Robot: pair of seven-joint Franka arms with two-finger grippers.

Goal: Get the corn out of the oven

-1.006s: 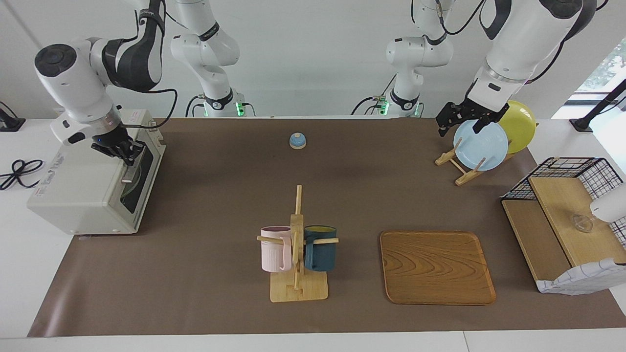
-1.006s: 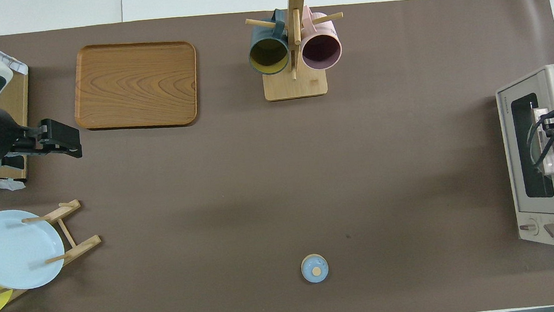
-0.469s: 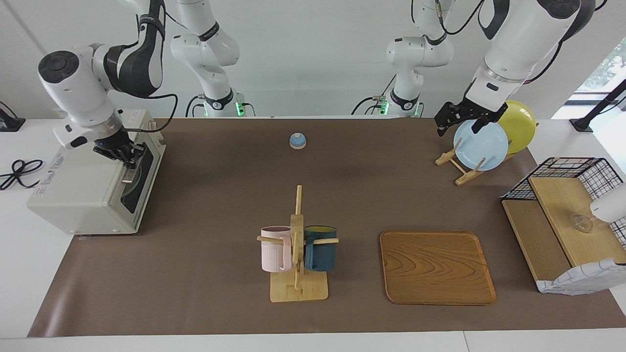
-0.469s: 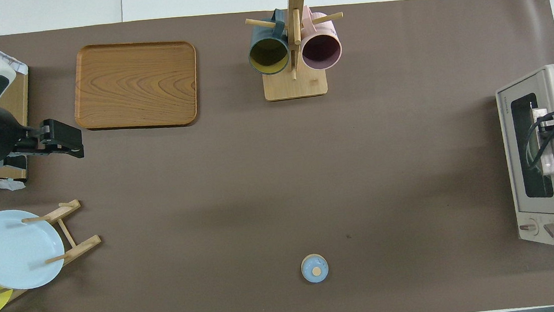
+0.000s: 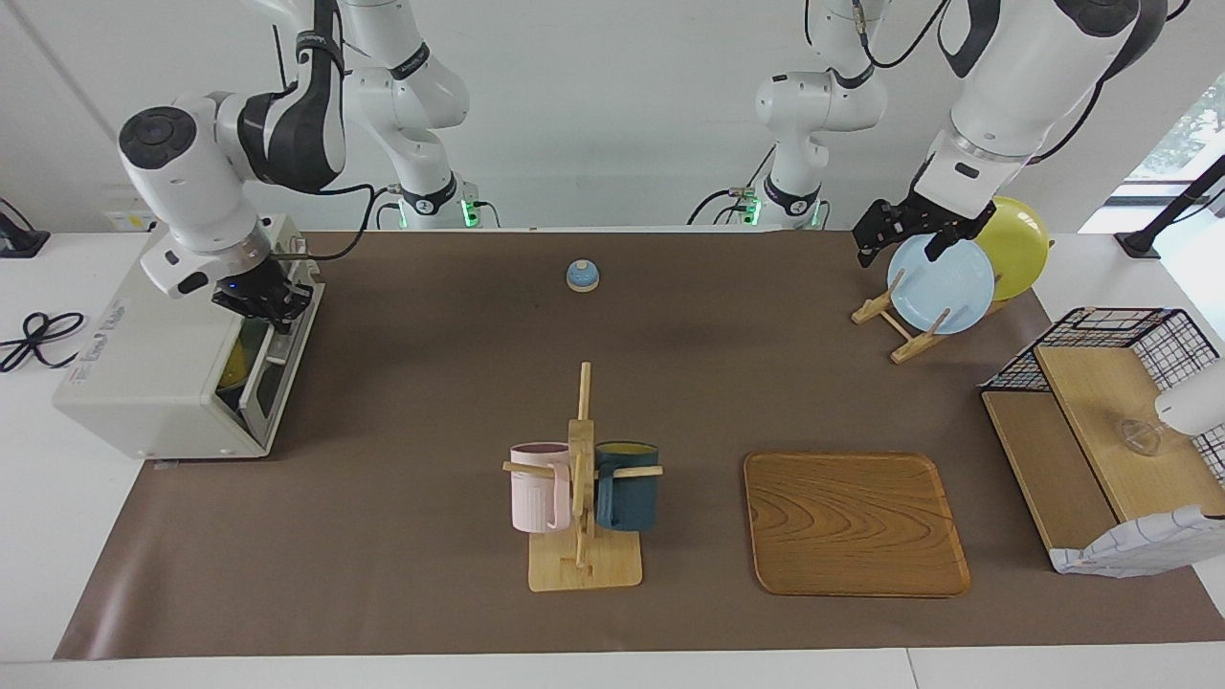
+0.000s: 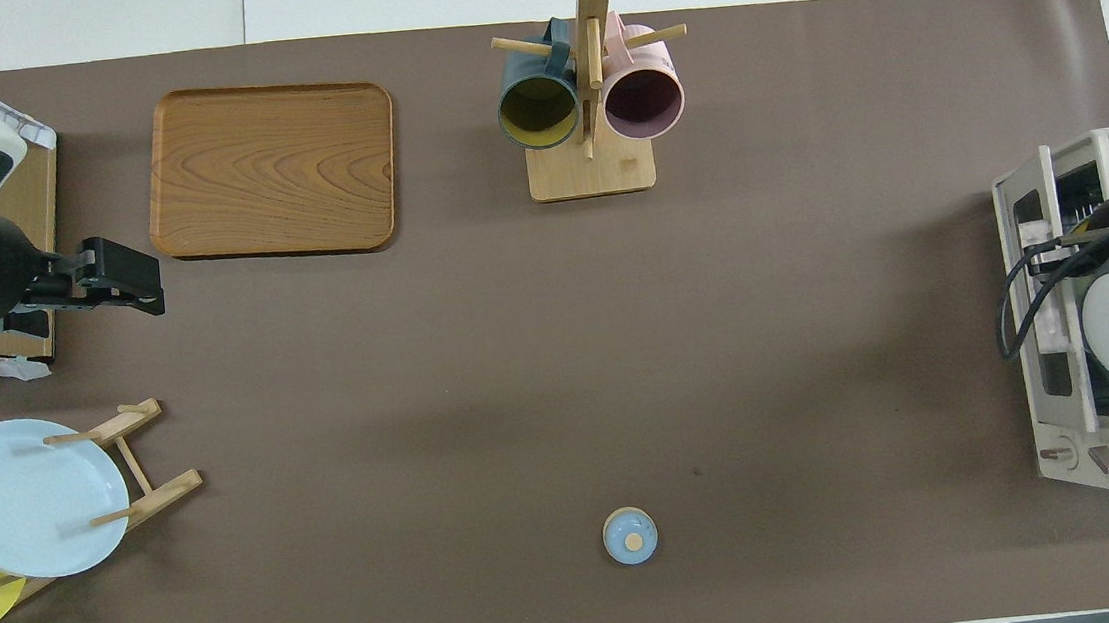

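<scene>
The oven is a boxy, off-white box at the right arm's end of the worktop. Its dark glass door is tipped partly open at the top. Through the gap you can see a bit of bright yellow inside the oven; that is the corn. Most of it is hidden, so its shape cannot be told.

The right hand is at the top edge of the oven door, with its fingers pressed together on the door's handle.

The left hand hangs to the side of the blue plate, well apart from the oven. Its fingers are spread wide and hold nothing.
</scene>
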